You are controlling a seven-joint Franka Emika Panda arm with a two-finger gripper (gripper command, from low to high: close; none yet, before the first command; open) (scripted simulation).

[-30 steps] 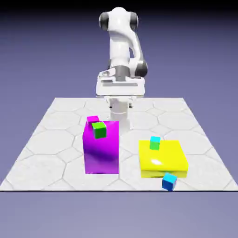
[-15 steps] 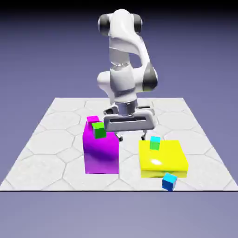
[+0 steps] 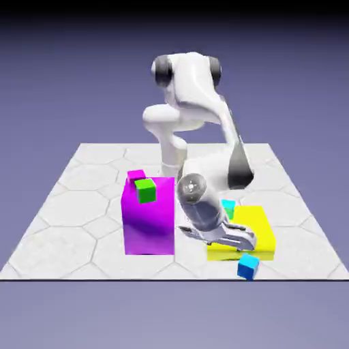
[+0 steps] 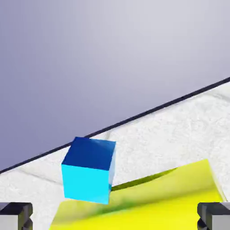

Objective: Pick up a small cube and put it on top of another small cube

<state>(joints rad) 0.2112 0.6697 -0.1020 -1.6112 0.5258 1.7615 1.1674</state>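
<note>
My claw [image 3: 235, 247] is low in the exterior view, just right of centre, over the near edge of the yellow block [image 3: 259, 228]. Jaws wide open, nothing between them. In the hand view both fingertips [image 4: 15, 214] sit at the bottom corners, far apart, with only yellow surface between.

The small cube [image 3: 248, 266] sits on the desk [image 3: 68, 204], lower right of centre in the exterior view, just in front of the yellow block's near face. I can't tell if it touches the block. Sky-blue top, darker sides, turned a bit off square to the desk edge. In the hand view the small cube [image 4: 88, 170] is left of centre in the lower half, beyond the yellow edge, not between my fingertips. Desk edge runs diagonally behind it, backdrop above.

Other items, exterior view:
- Cyan-teal cube [image 3: 228, 208] on top of the yellow block, toward its far left corner, partly hidden by my wrist.
- Magenta block [image 3: 147, 218] left of centre, tall, standing on the desk, near the yellow block but apart.
- Green cube [image 3: 146, 190] on the magenta block's top, near front edge.
- Small magenta cube [image 3: 136, 175] just behind the green one, at the top's far left.
</note>
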